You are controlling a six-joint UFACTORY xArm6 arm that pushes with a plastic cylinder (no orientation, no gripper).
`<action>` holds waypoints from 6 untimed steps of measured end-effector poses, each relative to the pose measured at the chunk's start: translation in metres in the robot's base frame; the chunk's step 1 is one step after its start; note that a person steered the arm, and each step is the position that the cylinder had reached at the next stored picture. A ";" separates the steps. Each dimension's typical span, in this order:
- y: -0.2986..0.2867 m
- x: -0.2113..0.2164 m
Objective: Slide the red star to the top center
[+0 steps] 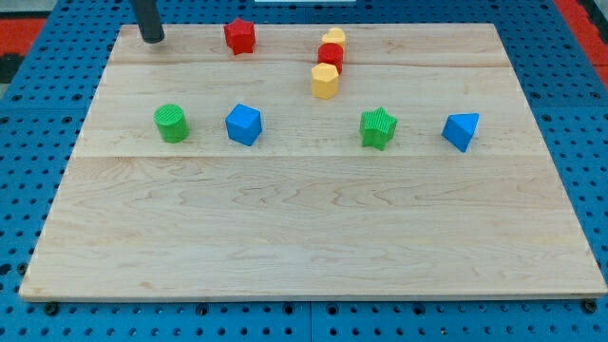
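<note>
The red star (239,36) sits near the view's top, left of centre, on the wooden board (313,228). My tip (153,39) rests on the board at the top left, well to the left of the red star and apart from it. To the star's right a yellow block (333,38), a red block (331,55) and a yellow hexagonal block (325,82) stand in a tight line running down the view.
A green cylinder (172,123) and a blue cube (243,124) stand at mid left. A green star (378,128) and a blue pyramid-like block (461,131) stand at mid right. A blue pegboard (38,104) surrounds the board.
</note>
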State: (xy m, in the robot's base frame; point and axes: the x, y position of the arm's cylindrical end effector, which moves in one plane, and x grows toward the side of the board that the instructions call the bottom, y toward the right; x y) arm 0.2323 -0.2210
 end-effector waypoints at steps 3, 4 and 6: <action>0.095 -0.020; 0.127 -0.020; 0.162 -0.024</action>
